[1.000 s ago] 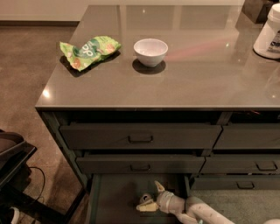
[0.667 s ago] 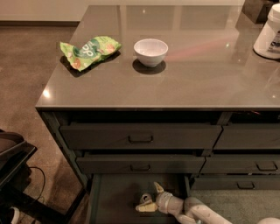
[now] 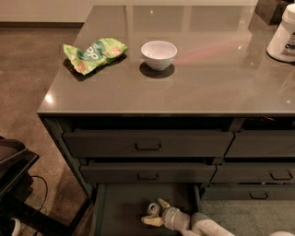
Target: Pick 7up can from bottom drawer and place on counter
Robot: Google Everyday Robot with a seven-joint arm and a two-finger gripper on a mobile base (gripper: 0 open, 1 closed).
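- We see the gripper (image 3: pixel 152 212) low in the near middle of the scene, reaching into the open bottom drawer (image 3: pixel 120 208) on a pale arm (image 3: pixel 208 226) that comes in from the near right.
- Its jaws stand apart, one finger on the far side of the 7up can (image 3: pixel 153 209) and the other on the near side. We cannot make out either one pressing the can.
- The 7up can stands upright on the drawer floor, right of the drawer's middle, with its silver top facing us. We can read no brand name on it.
- The bottom drawer is pulled out toward us below two shut drawers with dark loop handles (image 3: pixel 148 146), and more shut drawers sit to the right (image 3: pixel 269 174).
- The counter (image 3: pixel 207 73) lies above them, glossy and grey-brown, with lights mirrored in it.
- On the counter's left part lies a crumpled green snack bag (image 3: pixel 94 54) with pale lettering that we cannot read.
- Just right of the bag, apart from it, stands a white bowl (image 3: pixel 159 54).
- At the far right edge stands a white tub (image 3: pixel 283 34) with a dark label, its writing too small for us to read.
- A dark box (image 3: pixel 272 9) sits in the far right corner.
- On the brown floor at the near left we see black equipment (image 3: pixel 14 161) with a cable.
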